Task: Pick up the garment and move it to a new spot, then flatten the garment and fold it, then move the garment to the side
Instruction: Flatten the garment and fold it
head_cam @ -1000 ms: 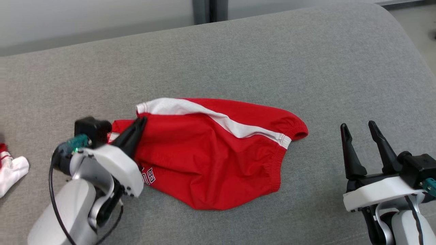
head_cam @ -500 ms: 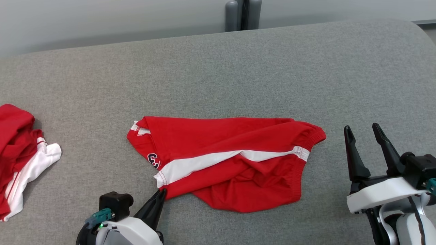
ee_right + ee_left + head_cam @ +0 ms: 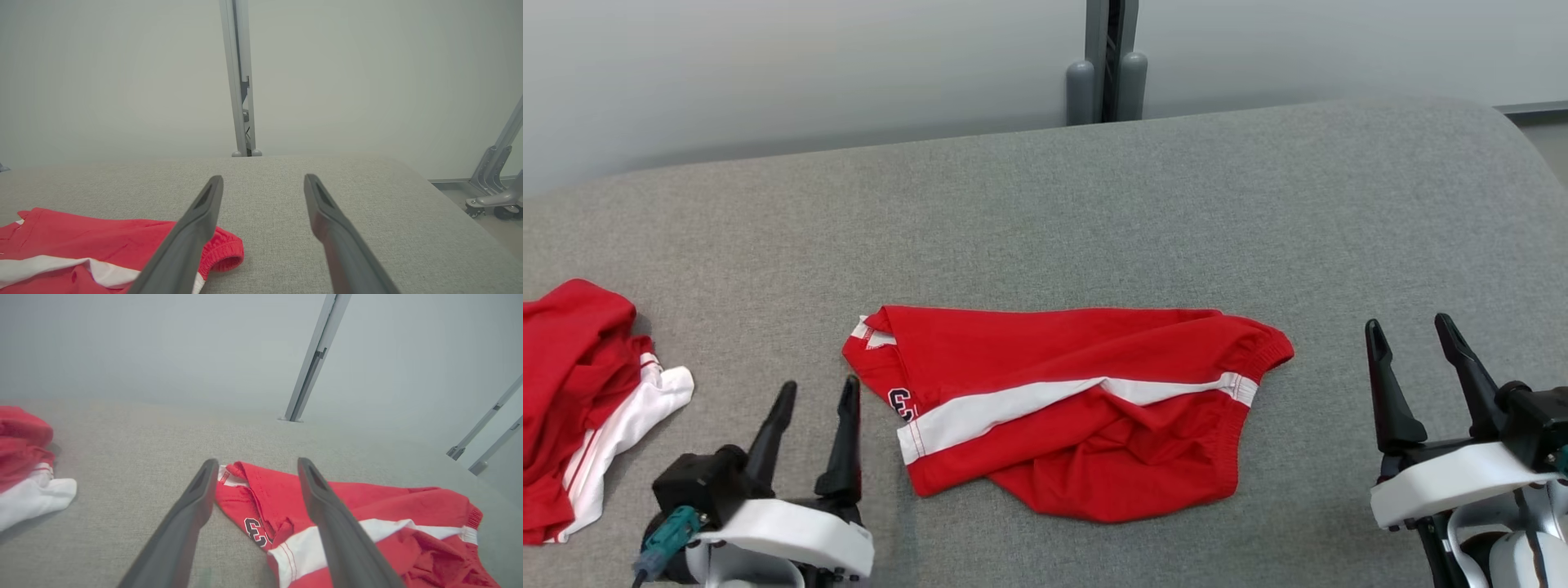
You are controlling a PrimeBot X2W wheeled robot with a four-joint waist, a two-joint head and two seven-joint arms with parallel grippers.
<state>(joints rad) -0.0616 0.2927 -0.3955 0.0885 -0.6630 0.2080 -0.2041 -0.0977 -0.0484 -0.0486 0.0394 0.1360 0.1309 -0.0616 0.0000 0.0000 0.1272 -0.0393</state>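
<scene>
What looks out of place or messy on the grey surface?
The red garment lies rumpled, its lower layer bunched below the white stripe. A second garment, red and white, sits crumpled at the far left.

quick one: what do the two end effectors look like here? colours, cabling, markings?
The left end effector and right end effector match: two long, tapered dark fingers on a black block, backed by a white moulded shell. A teal connector with a dark cable sits beside the left one. No markings visible.
</scene>
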